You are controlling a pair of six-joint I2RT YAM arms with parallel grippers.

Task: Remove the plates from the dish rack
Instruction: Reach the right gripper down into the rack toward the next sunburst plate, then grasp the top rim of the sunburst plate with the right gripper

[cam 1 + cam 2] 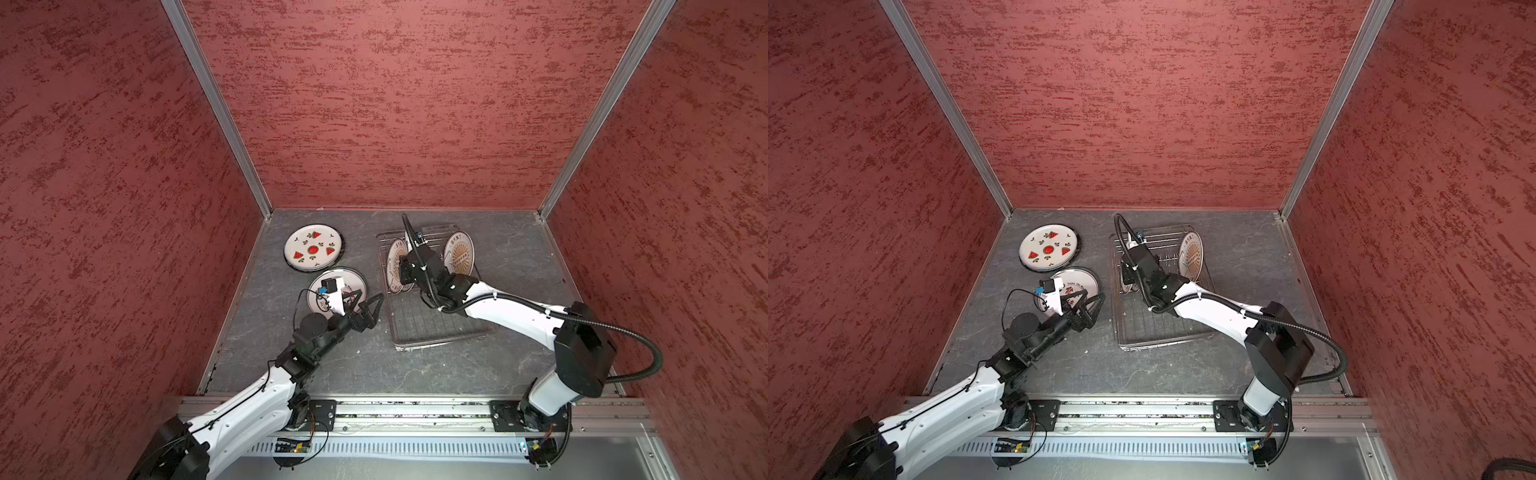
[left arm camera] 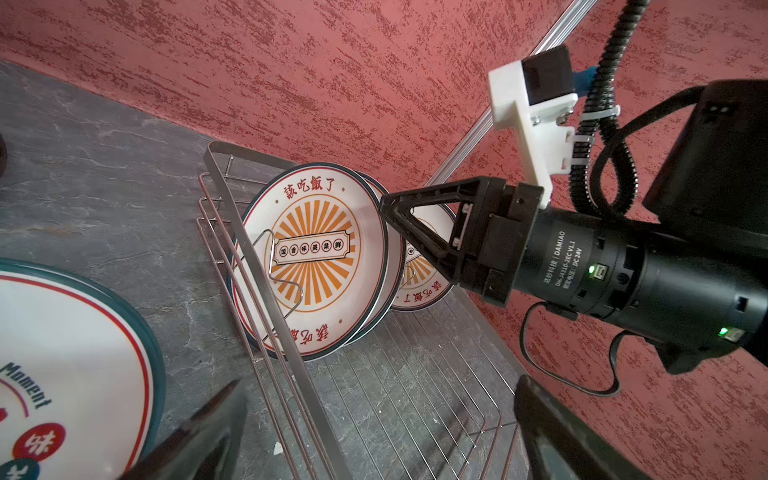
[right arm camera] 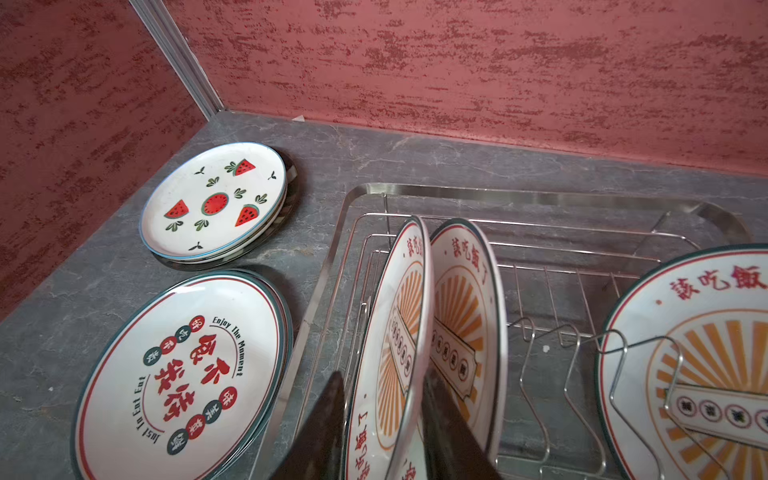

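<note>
The dish rack (image 1: 440, 328) (image 1: 1158, 332) (image 2: 395, 395) (image 3: 540, 195) holds three upright orange sunburst plates. My right gripper (image 1: 402, 266) (image 3: 384, 376) is part open around the rim of the leftmost one (image 3: 399, 324) (image 2: 311, 257), one finger at each face. A second plate (image 3: 463, 316) leans right behind it, and the third (image 1: 459, 251) (image 1: 1192, 253) (image 3: 698, 353) stands apart at the rack's right side. My left gripper (image 1: 370, 307) (image 1: 1090, 305) (image 2: 380, 382) hangs open and empty between the rack's left rail and the flat plates.
Two stacks lie flat left of the rack. A watermelon plate (image 1: 313, 249) (image 1: 1048, 249) (image 3: 214, 203) tops a dark one near the back. A lettered red-and-green plate (image 1: 353, 282) (image 1: 1084, 282) (image 3: 178, 374) (image 2: 62, 353) lies nearer. Red walls enclose three sides.
</note>
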